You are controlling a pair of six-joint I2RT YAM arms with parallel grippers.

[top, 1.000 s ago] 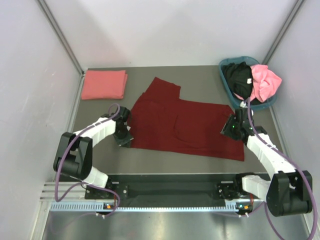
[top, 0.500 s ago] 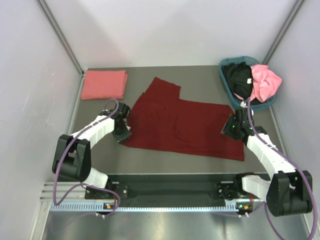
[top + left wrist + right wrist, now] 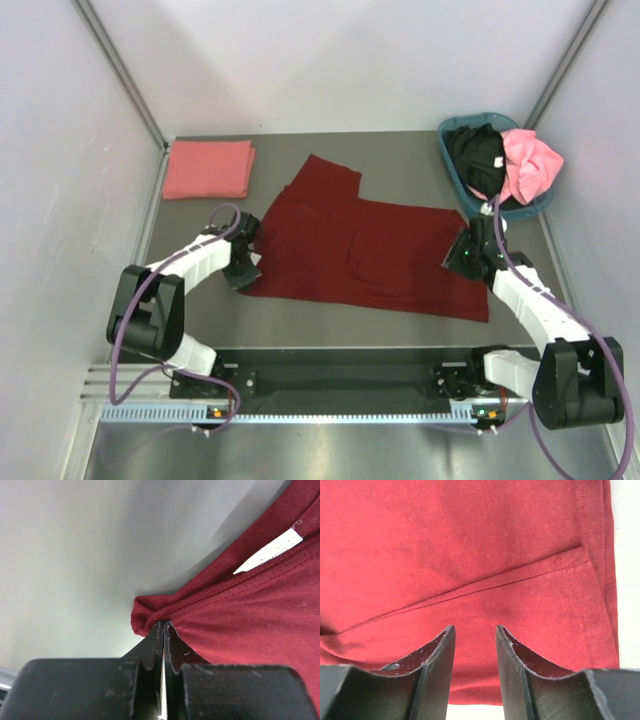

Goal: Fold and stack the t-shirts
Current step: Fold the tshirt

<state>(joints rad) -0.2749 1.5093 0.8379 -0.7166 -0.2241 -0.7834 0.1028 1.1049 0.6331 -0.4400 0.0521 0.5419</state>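
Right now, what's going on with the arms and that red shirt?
The left gripper is shut on the near-left edge of the dark maroon cloth t-shirt, spread mid-table. The right gripper is open over its right side. A salmon-pink shirt lies folded at the far left; a black shirt and a bright pink shirt sit in the teal plastic basket.

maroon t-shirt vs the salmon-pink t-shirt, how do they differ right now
The maroon t-shirt lies spread out mid-table; the salmon-pink t-shirt is folded into a rectangle at the far left corner. The left gripper is shut on the maroon one's edge; nothing touches the salmon-pink one. Both lie on the table.
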